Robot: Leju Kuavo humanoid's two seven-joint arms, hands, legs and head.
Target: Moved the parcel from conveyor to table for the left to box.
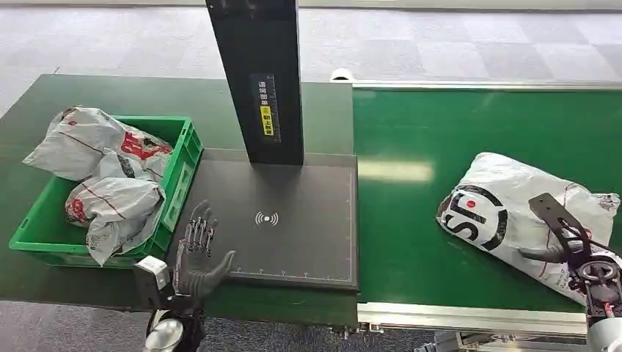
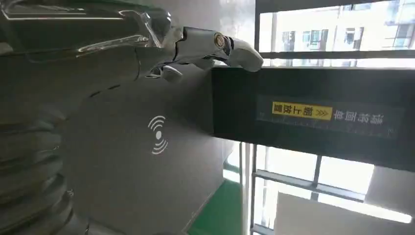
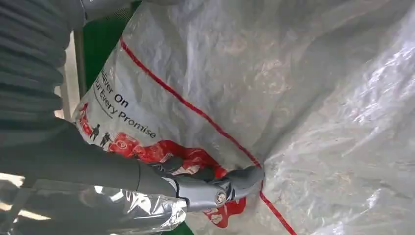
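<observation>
Parcel: a white plastic mailer [image 1: 513, 209] with a black round logo and red print lay on the green conveyor [image 1: 411, 132], on the robot's right side, near the belt's near edge.
Parcel close up: in the right wrist view the wrinkled white film [image 3: 293, 88] carried a thin red line, red artwork and the words "Every Promise".
Right hand: the hand [image 1: 568, 246] lay on top of the parcel at its near right end; the thumb [image 3: 244, 177] pressed into the film beside the red print.
Right hand's grasp: the hand touched the bag, but I could not tell whether it had closed on it; the other fingers were hidden.
Left hand: the hand [image 1: 196, 249] rested over the near left corner of the dark pad, fingers straight and apart, holding nothing.
Left hand close up: the left wrist view showed the thumb [image 2: 215, 46] stretched out above the pad's surface.
Pad: a flat dark grey plate [image 1: 293, 242] with a white wave symbol [image 1: 266, 218] lay between crate and conveyor.
Post: a black upright column [image 1: 257, 73] with a yellow label stood at the pad's far edge.
Crate: a green bin [image 1: 180, 176] stood to the left of the pad, on the dark table [image 1: 44, 110].
Crate's load: three white bags [image 1: 110, 176] with red print were piled in it, one hanging over the near rim.
</observation>
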